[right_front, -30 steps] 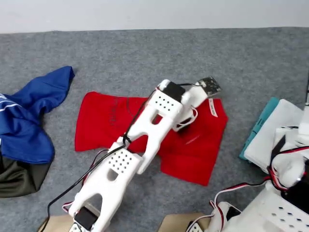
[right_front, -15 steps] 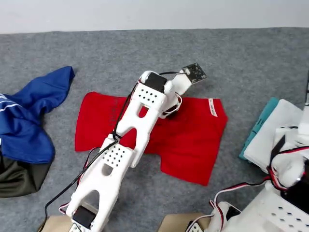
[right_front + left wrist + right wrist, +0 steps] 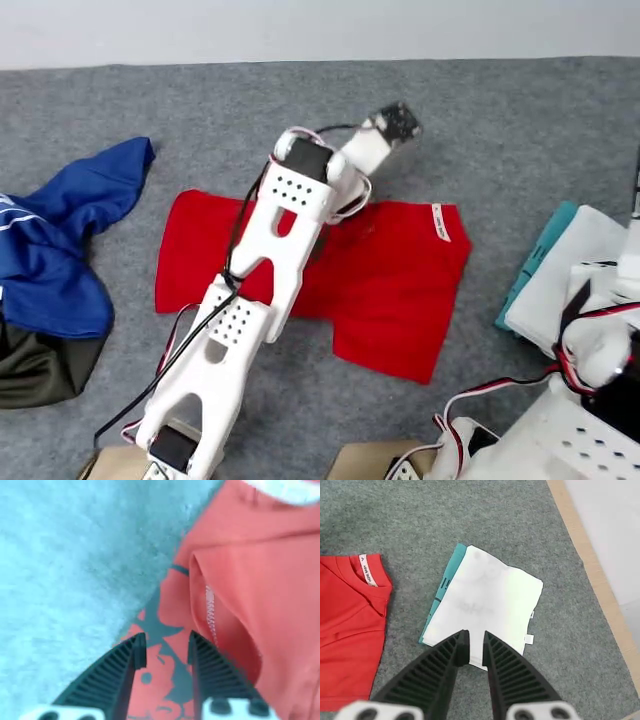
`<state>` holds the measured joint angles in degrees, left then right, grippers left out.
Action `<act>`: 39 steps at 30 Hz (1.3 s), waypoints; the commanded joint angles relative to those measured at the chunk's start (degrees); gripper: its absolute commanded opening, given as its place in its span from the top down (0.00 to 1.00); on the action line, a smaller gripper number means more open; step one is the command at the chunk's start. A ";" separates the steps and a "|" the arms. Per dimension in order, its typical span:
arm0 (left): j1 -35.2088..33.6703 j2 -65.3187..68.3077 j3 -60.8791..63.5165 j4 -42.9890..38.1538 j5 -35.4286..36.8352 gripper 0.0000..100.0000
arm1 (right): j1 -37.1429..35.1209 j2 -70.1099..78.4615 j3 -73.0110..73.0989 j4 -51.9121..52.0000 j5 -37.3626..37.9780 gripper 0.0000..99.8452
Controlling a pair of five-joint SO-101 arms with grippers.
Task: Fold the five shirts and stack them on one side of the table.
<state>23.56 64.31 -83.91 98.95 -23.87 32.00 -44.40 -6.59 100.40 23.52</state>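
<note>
so, at the left a blue shirt [image 3: 60, 250] lies crumpled on top of a dark shirt [image 3: 35, 370], both unfolded. mid-table the red shirt [image 3: 390, 290] lies flat with its long axis running left to right and its collar tag toward the right end. the left arm stretches across it from the near side, and the left gripper [image 3: 166, 647] sits at the shirt's far edge, about midway along. its jaws stand apart with printed red cloth showing between the tips, nothing pinched. the next move turns on this: the far edge runs crosswise to the arm's reach, so a grab there would likely bring that edge toward the near side. at the right a folded white shirt [image 3: 485, 600] rests on a teal shirt [image 3: 440, 600]. the right gripper [image 3: 475, 642] hangs over that stack, jaws nearly together and empty, well apart from the red shirt. the left arm is clearly the nearer one.
</note>
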 commanded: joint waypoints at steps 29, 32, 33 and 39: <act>2.90 -8.79 18.07 0.97 0.00 0.86 | 0.48 -0.48 2.29 1.45 0.35 0.94; 6.07 -9.41 15.34 1.49 2.02 0.86 | 0.48 -0.48 2.29 1.45 0.26 0.94; 7.12 -8.97 15.52 1.41 2.73 0.86 | 0.48 -0.48 2.29 1.45 0.18 0.94; 13.36 -1.23 14.55 0.09 3.87 0.88 | 0.48 -0.48 2.29 1.71 0.18 0.94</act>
<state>33.85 61.85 -66.77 98.86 -21.14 32.00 -44.40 -4.22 100.40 23.52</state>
